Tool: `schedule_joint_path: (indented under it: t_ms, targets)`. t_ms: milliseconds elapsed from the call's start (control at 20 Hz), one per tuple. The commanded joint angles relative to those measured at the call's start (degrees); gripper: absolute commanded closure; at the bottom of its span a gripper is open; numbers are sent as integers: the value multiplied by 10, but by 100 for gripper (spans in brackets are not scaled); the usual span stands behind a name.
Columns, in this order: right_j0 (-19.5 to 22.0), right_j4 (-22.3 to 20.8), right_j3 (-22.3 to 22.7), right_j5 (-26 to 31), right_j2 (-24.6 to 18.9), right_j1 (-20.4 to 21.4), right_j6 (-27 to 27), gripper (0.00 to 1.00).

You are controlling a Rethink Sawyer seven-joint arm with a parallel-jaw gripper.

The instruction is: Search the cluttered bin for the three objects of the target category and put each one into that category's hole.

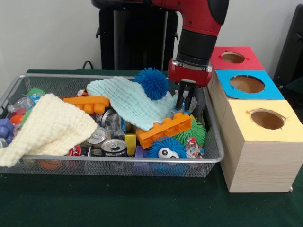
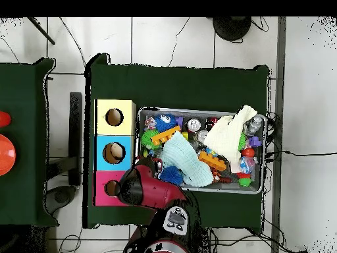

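My gripper (image 1: 185, 101) reaches down into the right end of the wire bin (image 1: 118, 160), its dark fingers closed on something among the clutter. A blue spiky ball (image 1: 152, 82) rests on a teal knitted cloth (image 1: 130, 101) just left of it. Below the fingers lie an orange brick (image 1: 164, 128), a green spiky ball (image 1: 195, 132) and a blue spiky ball with eyes (image 1: 166, 149). Three boxes with holes stand right of the bin: red (image 1: 235, 57), blue (image 1: 247, 84), yellow (image 1: 267, 119). In the overhead view the arm (image 2: 141, 186) hides the gripper.
A cream knitted cloth (image 1: 52, 127) covers the bin's left part, with a second orange brick (image 1: 87, 102), drink cans (image 1: 113, 147) and a yellow block (image 1: 130, 142) nearby. The bin (image 2: 197, 110) sits left of the boxes (image 2: 114, 153) on the green table.
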State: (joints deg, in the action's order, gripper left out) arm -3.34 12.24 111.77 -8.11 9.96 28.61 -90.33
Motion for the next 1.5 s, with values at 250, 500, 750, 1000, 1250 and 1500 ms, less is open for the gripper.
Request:
schedule_joint_path:
  t_ms: [250,500,750,1000,1250,1500]
  targets:
    - [-25,35,-2,50,-1,-3,-121,100]
    - [-22,32,-5,105,8,37,-110,100]
    - [-20,26,-11,136,12,52,-105,100]
    - [-27,22,-10,182,25,90,-106,100]
    - [-28,17,-7,221,27,123,-106,100]
    - [-51,18,-13,283,51,160,-117,100]
